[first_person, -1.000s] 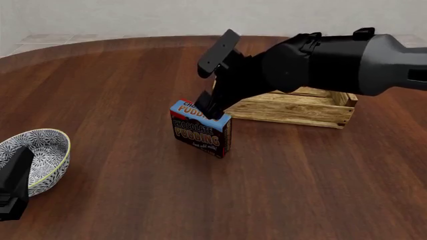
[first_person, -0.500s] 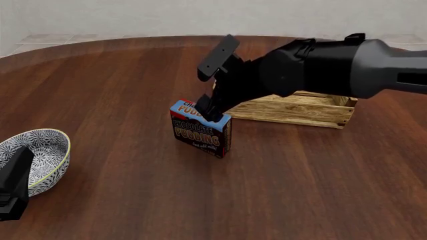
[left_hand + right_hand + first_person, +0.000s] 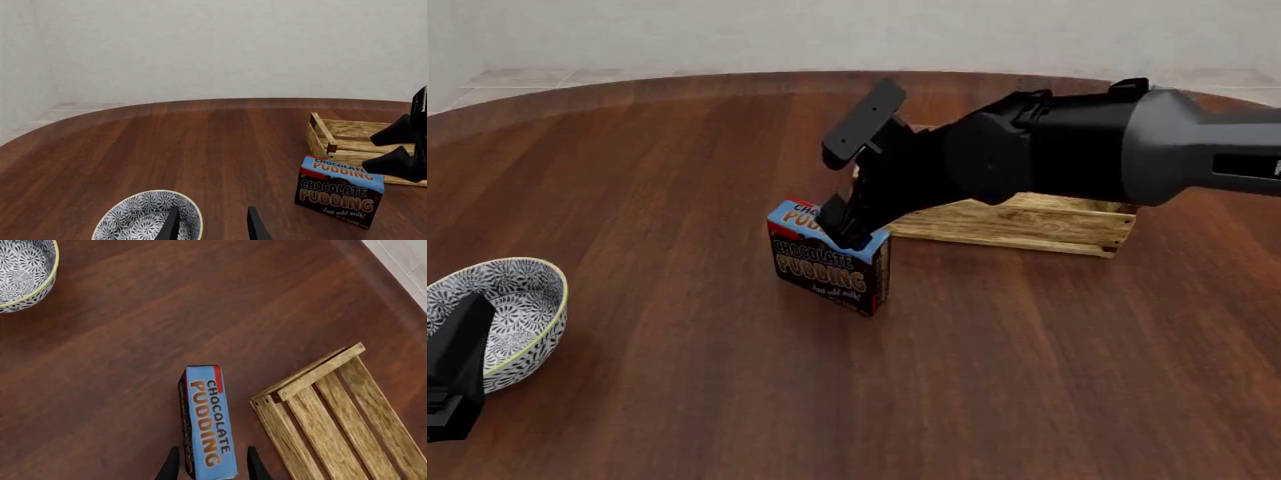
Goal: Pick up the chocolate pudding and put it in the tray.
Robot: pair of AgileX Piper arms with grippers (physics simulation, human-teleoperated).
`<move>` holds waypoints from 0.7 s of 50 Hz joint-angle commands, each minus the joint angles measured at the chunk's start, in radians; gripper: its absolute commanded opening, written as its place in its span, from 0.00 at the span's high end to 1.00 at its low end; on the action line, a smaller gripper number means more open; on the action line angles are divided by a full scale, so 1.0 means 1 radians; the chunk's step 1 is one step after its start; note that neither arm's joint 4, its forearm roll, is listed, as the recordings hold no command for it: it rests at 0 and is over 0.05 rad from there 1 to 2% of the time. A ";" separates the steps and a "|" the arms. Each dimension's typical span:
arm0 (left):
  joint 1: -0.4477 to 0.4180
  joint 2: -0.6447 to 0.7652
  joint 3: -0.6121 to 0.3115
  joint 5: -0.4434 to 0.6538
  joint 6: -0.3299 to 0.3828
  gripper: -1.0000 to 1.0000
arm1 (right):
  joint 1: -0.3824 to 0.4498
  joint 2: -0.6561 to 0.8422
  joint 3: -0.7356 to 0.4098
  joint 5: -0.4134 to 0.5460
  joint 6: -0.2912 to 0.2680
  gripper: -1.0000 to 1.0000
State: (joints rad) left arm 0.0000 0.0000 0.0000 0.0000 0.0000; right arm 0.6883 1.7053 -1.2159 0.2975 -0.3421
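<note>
On the dark wooden bench (image 3: pixel 694 400) in the front view, the chocolate pudding (image 3: pixel 827 262) is standing upright on its narrow edge, just beside the near left corner of the tray (image 3: pixel 1028 222). The right arm is reaching in from the right, and the right gripper (image 3: pixel 838 222) is pointing down onto the carton's blue top; from this angle I cannot tell how the fingers are lined up over it. A patterned bowl (image 3: pixel 501 320) is sitting well apart at the left, with the left gripper (image 3: pixel 454 375) showing as a dark shape just in front of it.

Looking along the left wrist view, the left gripper (image 3: pixel 212 225) is hanging with its fingers apart and holding nothing, the bowl (image 3: pixel 143 220) lying just under them. Farther off, the chocolate pudding (image 3: pixel 339 192) is standing by the end board of the tray (image 3: pixel 327 140), and the right gripper (image 3: pixel 393 152) is open just above its top edge.

Looking straight down in the right wrist view, the right gripper (image 3: pixel 212 465) is open above the chocolate pudding (image 3: pixel 210 425), one finger on each side of the thin carton, with gaps between them and its faces. The tray (image 3: pixel 333 415) is lying just beside the carton, and the bowl (image 3: pixel 23 270) is sitting far off at the corner.
</note>
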 commanded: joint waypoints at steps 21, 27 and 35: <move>0.000 0.000 0.000 0.000 0.000 0.00 | 0.008 0.018 0.023 -0.033 0.020 0.00; 0.000 0.000 0.000 0.000 0.000 0.00 | 0.007 0.024 0.024 -0.037 0.022 0.00; 0.000 0.000 0.000 0.000 0.000 0.00 | 0.009 0.029 0.029 -0.044 0.025 0.00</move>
State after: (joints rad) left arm 0.0000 0.0000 0.0000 0.0000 0.0000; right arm 0.6956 1.7270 -1.1934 0.2631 -0.3200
